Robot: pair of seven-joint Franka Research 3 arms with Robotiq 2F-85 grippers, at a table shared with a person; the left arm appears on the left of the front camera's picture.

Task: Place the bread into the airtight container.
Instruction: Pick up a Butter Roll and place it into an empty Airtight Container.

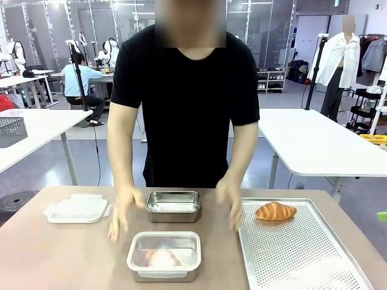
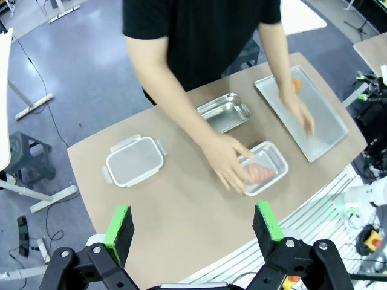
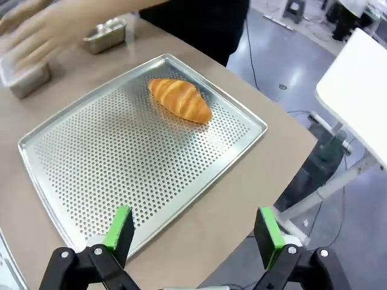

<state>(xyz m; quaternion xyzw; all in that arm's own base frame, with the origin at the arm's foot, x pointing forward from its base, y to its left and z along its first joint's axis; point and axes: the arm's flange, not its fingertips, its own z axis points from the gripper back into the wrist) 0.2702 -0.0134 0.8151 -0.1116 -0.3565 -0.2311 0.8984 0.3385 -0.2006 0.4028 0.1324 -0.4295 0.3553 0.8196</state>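
Bread, upper centre on tray, well above right gripper, jaws wide apart; front view adds container lid, lower left.

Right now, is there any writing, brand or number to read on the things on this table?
None. The perforated metal baking tray, the open rectangular steel container, the steel container holding bread and the white plastic lid all look plain. Background items are too small to read.
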